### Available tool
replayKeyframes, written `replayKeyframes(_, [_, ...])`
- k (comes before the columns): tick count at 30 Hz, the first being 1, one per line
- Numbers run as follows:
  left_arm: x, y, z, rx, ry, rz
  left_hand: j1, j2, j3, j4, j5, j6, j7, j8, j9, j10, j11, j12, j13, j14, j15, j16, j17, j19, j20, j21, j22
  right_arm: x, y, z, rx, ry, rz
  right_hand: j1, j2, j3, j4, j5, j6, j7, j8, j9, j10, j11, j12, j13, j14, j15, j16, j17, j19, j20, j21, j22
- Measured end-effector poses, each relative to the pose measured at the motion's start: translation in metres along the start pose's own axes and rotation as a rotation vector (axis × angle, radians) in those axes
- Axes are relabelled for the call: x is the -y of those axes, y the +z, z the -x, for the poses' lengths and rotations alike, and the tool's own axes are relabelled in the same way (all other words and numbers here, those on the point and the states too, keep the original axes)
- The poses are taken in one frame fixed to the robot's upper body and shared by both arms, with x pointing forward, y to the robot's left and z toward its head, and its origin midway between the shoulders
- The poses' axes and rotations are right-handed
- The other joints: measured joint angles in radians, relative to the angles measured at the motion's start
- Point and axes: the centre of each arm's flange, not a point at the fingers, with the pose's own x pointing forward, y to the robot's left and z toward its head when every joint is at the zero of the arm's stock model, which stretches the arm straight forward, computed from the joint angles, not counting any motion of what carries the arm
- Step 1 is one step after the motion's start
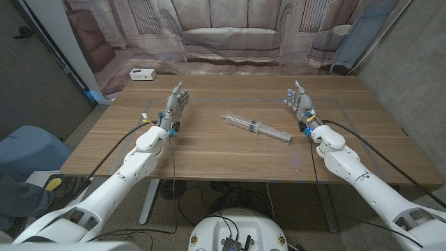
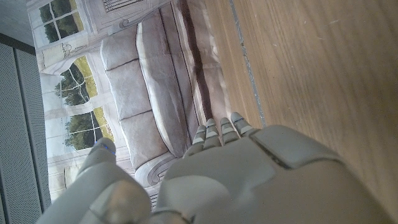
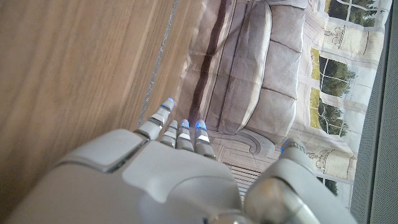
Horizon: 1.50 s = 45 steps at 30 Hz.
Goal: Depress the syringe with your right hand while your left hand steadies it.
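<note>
— Where is the syringe [image 1: 256,127]?

— It lies on its side on the wooden table [image 1: 209,157], near the middle, set at a slant: one end points toward the far left, the other toward the near right. It sits between the two hands, nearer the right one, and touches neither.

— And the left hand [image 1: 174,107]?

— It stands over the table well to the left of the syringe, fingers reaching toward the far edge and held apart, with nothing in them. The left wrist view shows the back of the left hand [image 2: 249,180] with bare wood and the printed sofa backdrop [image 2: 143,93] ahead of it.

— The right hand [image 1: 302,101]?

— Much the same: fingers spread, holding nothing, just right of the syringe's near end. Neither palm touches the wood. The right wrist view shows the right hand [image 3: 180,180] looking along the table toward the backdrop.

— Why that arrangement?

— It reads as a start pose: the hands flank the syringe so that the left can come in to steady the barrel and the right can reach the plunger. The near right end carries the plunger. A small white box [image 1: 142,74] sits at the far left corner, well out of the way.
</note>
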Motion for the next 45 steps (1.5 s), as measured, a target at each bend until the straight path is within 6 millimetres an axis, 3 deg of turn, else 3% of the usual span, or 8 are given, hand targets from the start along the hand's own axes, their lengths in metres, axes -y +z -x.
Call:
replayKeyframes(7, [0.002,0.003,0.000,0.016,0.002,0.001,0.001,0.001,0.009,-0.009,0.000,0.013,0.005,0.008,0.000,0.011,0.010,0.004,0.000,0.016,0.005,0.006,-0.003,-0.003,0.003,0.000,0.000,-0.003,0.000,0.004,-0.004,0.005,0.007,0.000,0.000,0.000,0.000,0.000,0.000,0.000,0.000,0.000,0.000,0.000,0.000,0.000,0.000,0.000,0.000,0.000,0.000,0.000,0.000,0.000])
replayKeyframes(14, [0.004,0.010,0.001,0.055,-0.004,-0.014,0.034,0.016,0.020,-0.020,-0.004,0.032,0.010,0.008,0.000,0.035,0.005,0.008,-0.003,0.034,0.002,0.008,-0.003,0.004,0.011,-0.004,0.000,-0.007,0.000,0.011,-0.002,0.010,0.010,0.000,0.000,0.000,0.000,0.000,0.000,0.000,0.000,0.000,0.006,0.005,0.000,0.000,0.000,0.000,0.000,0.000,0.000,0.000,0.000,0.000])
replayKeyframes(23, [0.005,0.018,0.001,0.113,-0.027,-0.043,0.078,0.026,0.029,-0.046,-0.016,0.083,-0.008,0.022,0.000,0.059,-0.002,0.015,-0.003,0.073,-0.005,0.015,-0.003,0.052,0.020,-0.014,0.004,-0.009,0.005,0.021,0.023,0.002,0.022,0.000,0.000,0.000,0.000,0.000,0.004,0.004,0.000,0.000,0.009,0.009,0.000,0.000,0.006,0.005,0.000,0.000,0.000,0.000,0.000,0.000])
replayKeyframes(32, [0.010,0.024,0.001,0.146,-0.055,-0.110,0.095,0.032,0.040,-0.057,-0.023,0.088,-0.006,0.023,0.000,0.070,-0.002,0.023,-0.008,0.078,-0.010,0.015,-0.003,0.061,0.020,-0.016,0.005,-0.011,0.009,0.028,0.040,0.002,0.028,0.011,0.000,0.004,-0.004,0.000,0.033,0.006,0.007,0.000,0.063,0.008,0.008,0.000,0.047,0.003,0.006,-0.003,0.048,-0.002,0.000,0.000])
replayKeyframes(45, [0.015,0.038,0.006,0.208,-0.092,-0.211,0.148,0.061,0.062,-0.087,-0.046,0.126,0.000,0.023,0.000,0.106,-0.013,0.031,-0.007,0.115,-0.011,0.015,-0.003,0.108,0.010,-0.024,0.005,-0.010,0.024,0.037,0.117,-0.013,0.073,0.010,0.000,0.004,-0.004,0.000,0.045,0.012,0.007,0.000,0.075,0.010,0.008,0.000,0.057,0.003,0.008,-0.008,0.053,0.004,0.000,0.000])
